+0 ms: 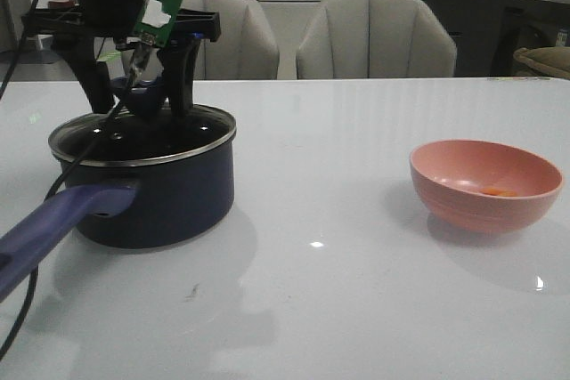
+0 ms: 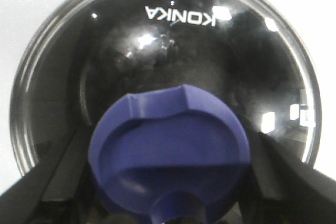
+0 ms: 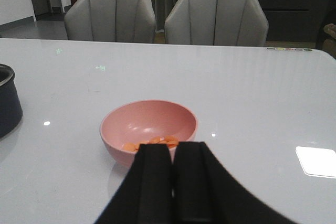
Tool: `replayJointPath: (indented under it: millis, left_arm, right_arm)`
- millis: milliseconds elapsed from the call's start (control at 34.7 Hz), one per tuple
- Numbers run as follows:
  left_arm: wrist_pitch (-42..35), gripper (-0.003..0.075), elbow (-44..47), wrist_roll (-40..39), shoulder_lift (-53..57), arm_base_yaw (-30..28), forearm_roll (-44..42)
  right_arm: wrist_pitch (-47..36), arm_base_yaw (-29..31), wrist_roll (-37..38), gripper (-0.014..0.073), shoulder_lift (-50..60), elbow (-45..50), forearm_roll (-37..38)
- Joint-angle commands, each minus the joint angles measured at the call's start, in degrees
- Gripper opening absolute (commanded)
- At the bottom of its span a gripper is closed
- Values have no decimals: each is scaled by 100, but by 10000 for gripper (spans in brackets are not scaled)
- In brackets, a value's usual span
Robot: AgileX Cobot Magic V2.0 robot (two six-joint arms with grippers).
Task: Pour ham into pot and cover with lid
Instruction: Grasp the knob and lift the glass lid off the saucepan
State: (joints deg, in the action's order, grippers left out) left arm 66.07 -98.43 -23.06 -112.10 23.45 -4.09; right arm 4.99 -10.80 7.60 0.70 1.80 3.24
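Note:
The dark navy pot (image 1: 169,193) stands at the left of the table, its purple-blue handle (image 1: 53,220) pointing toward the front edge. The glass lid (image 2: 168,40) lies flat on its rim. My left gripper (image 1: 138,100) hangs over the lid, open, with one finger on each side of the purple-blue knob (image 2: 168,156). The ham (image 3: 155,142) lies as orange slices in the pink bowl (image 3: 148,121) at the right of the table. My right gripper (image 3: 173,153) is shut and empty, just short of the bowl's near wall. It is out of the front view.
Two grey chairs (image 1: 374,37) stand behind the table's far edge. A black cable (image 1: 27,309) hangs past the pot handle at the front left. Bare white tabletop (image 1: 329,220) lies between pot and bowl.

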Motion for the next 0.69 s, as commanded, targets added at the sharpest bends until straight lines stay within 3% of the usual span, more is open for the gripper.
replayJointPath:
  millis: [0, 461, 662]
  left_arm:
    - [-157, 318, -186, -45, 296, -25, -65]
    - [-224, 318, -195, -35, 778, -35, -443]
    - [177, 318, -195, 470, 903, -217, -748]
  right_arm:
    - [-499, 21, -38, 148, 97, -56, 45]
    - [-499, 21, -38, 148, 102, -56, 45]
    - [-499, 21, -38, 148, 102, -56, 45]
